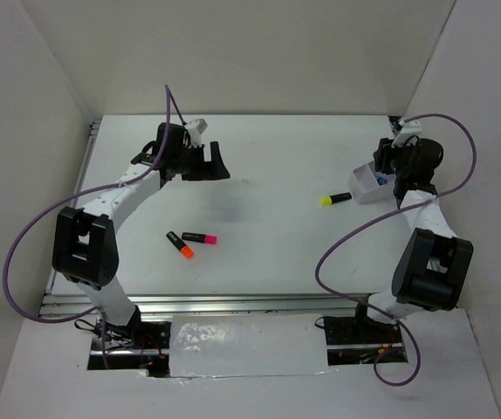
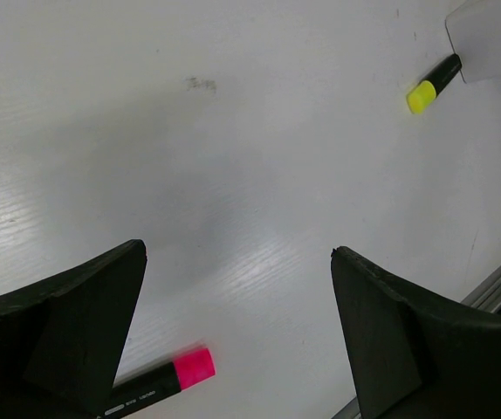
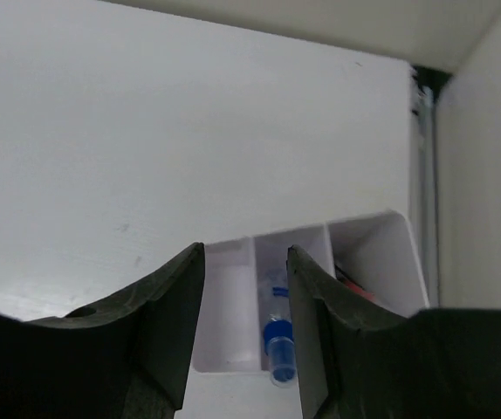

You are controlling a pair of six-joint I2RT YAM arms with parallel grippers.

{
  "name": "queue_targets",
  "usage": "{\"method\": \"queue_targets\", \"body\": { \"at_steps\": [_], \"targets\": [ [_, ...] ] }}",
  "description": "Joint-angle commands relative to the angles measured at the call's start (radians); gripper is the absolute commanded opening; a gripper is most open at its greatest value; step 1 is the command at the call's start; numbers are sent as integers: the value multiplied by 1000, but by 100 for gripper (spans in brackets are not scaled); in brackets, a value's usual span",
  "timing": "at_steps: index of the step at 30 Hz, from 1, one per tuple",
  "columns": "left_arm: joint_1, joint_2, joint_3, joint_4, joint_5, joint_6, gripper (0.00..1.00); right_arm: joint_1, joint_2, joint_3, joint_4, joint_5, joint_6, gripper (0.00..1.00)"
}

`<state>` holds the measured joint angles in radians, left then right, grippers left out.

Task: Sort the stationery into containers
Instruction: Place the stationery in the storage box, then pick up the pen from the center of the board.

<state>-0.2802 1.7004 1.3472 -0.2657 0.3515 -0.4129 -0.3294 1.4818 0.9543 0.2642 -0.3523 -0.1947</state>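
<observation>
Pink highlighter [image 1: 200, 237] and orange highlighter [image 1: 181, 245] lie toward the counter's [image 1: 277, 166] near edge, yellow highlighter [image 1: 336, 199] beside the right-edge box [image 1: 366, 188]. Left fingers [image 2: 85, 323] gape empty, pointing right; right fingers [image 3: 163, 323], narrowly parted, empty above the box.

A white divided box [image 1: 368, 195] held a blue-capped marker [image 3: 277, 337]. A yellow-tipped highlighter [image 1: 336, 200] lay just beside it. Pink-tipped [image 1: 200, 237] and orange-tipped [image 1: 181, 245] highlighters lay close together, well apart from it.

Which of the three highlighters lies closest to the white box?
The yellow-ended highlighter, just left of the white box; the pink-ended highlighter and orange-ended highlighter lie together mid-table.
</observation>
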Motion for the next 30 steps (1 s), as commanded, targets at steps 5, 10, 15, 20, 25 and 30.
{"method": "queue_targets", "body": {
  "at_steps": [5,10,15,20,25,30],
  "targets": [
    [30,27,79,-18,294,175,99,144,61,444,-791,-360,-667,46],
    [42,25,76,-29,365,224,99,259,313,722,-1272,-220,-967,52],
    [62,28,64,-27,383,223,99,323,422,684,-1300,-44,-1064,62],
    [93,42,53,-9,415,194,99,447,428,561,-1136,105,-1074,69],
    [124,56,47,16,468,171,99,509,469,551,-1093,173,-1080,76],
    [138,56,40,8,491,177,99,559,500,528,-1054,300,-1150,79]
  ]
}}
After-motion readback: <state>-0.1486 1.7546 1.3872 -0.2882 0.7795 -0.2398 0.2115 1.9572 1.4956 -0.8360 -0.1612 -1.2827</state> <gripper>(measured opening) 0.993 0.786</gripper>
